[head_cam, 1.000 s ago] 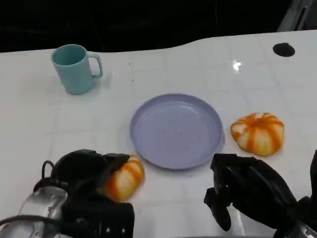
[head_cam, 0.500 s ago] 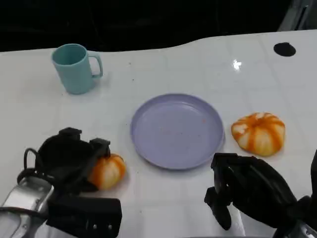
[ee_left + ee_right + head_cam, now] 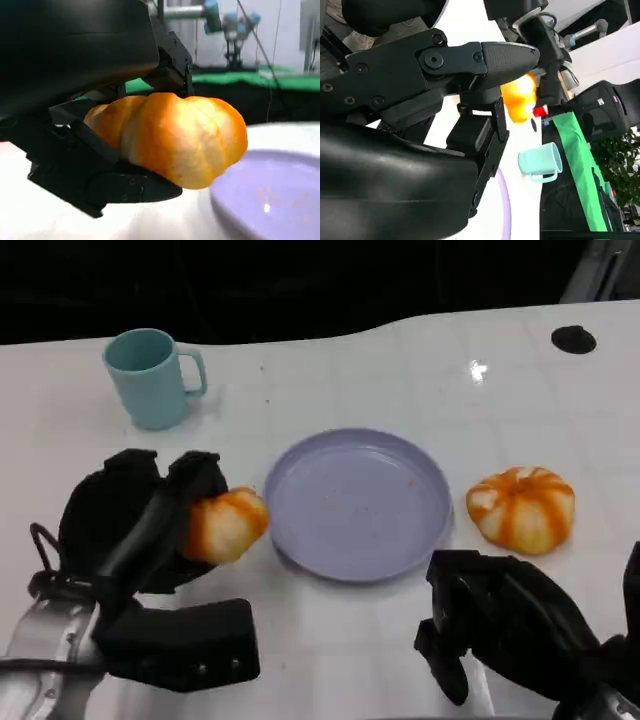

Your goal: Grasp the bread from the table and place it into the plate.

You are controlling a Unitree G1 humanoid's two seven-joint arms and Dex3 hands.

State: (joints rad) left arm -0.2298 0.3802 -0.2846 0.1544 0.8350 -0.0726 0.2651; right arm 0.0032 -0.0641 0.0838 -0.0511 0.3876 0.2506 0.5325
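My left hand grips an orange-and-white striped bread roll and holds it above the table, just left of the lilac plate's rim. In the left wrist view the roll sits between my black fingers, with the plate beside and below it. A second striped roll lies on the table to the right of the plate. My right hand hovers near the table's front edge, below that roll, holding nothing, its fingers closed.
A teal mug stands at the back left, and it also appears in the right wrist view. A small black disc lies at the far right. The white table ends in a dark edge behind.
My left hand has lifted the roll off the table. The right hand has stayed put.
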